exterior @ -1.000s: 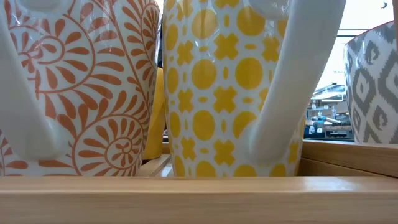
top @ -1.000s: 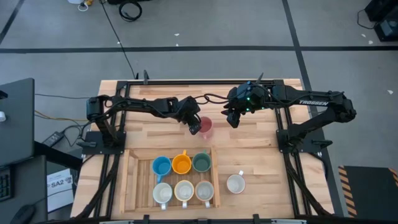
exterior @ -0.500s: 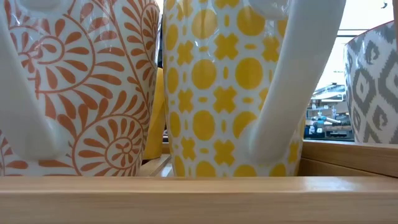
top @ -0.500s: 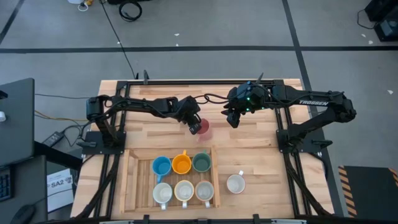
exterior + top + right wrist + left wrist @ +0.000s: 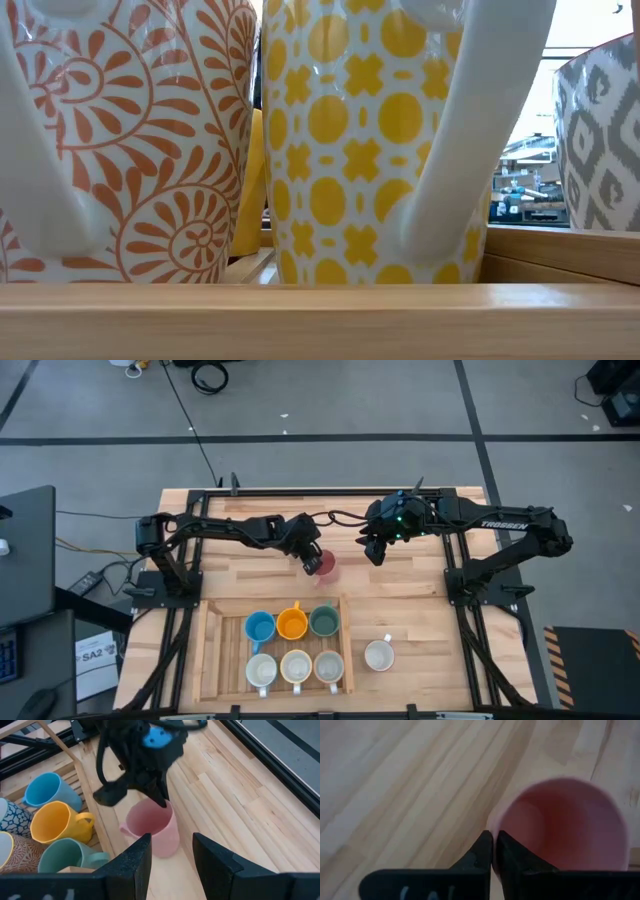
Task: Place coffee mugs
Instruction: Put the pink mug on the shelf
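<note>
A pink coffee mug (image 5: 328, 569) stands upright on the wooden table, just beyond the tray, with its handle (image 5: 124, 827) toward the tray. My left gripper (image 5: 316, 561) is shut on its rim. My right gripper (image 5: 372, 553) hovers open a little to the mug's right, with nothing between its fingers (image 5: 142, 862). In the wooden tray (image 5: 206, 650) stand a blue mug (image 5: 259, 626), an orange mug (image 5: 292, 624) and a dark green mug (image 5: 323, 621), with three pale patterned mugs (image 5: 295, 667) in the near row. A white mug (image 5: 378, 654) stands on the table to the tray's right. My left gripper pinches the pink mug's rim (image 5: 496, 822) on the side toward the table's left and far edges. One finger (image 5: 512, 857) is inside the mug and the other (image 5: 479, 854) outside. The fingers come from above, slanting down. The mug stands upright with its base on the table.
In the low view the orange-patterned mug (image 5: 130, 140), the yellow-patterned mug (image 5: 360, 140) and a grey-patterned mug (image 5: 600, 130) fill the picture behind the tray's near rail (image 5: 320, 320). Bare wood (image 5: 410, 595) lies between the pink mug and the white mug.
My left gripper has shut on the pink mug's rim and now covers more of the mug in the high view. The mug has stayed on the table.
</note>
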Robot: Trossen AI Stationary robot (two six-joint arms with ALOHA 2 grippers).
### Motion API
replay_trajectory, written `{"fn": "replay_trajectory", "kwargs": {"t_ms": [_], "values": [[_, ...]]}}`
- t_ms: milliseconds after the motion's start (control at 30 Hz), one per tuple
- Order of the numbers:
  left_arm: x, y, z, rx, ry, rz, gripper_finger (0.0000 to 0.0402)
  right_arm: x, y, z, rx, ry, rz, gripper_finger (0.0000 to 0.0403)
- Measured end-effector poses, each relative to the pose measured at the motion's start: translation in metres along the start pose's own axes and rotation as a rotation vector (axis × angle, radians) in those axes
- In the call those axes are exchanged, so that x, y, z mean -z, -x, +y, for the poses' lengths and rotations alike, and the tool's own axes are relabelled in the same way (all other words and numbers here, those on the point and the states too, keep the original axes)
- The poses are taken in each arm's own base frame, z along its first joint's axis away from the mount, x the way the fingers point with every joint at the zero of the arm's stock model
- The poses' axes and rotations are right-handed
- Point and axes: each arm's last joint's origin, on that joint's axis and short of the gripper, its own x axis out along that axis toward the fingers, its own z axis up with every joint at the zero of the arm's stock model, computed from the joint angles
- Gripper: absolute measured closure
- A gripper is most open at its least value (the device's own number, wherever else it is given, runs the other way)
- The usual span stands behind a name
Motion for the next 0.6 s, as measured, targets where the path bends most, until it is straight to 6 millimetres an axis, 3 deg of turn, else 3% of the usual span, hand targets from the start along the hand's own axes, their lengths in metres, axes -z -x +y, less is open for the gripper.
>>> {"fn": "replay_trajectory", "kwargs": {"t_ms": [300,600], "values": [[-0.007,0.037,-0.003,0.022,-0.004,-0.035,0.0384,0.002,0.0,-0.001,0.007,0.002,0.02,0.0254],[0.004,0.117,-0.005,0.026,0.057,0.009,0.0384,0.002,0.0,-0.001,0.007,0.003,0.023,0.0254]]}}
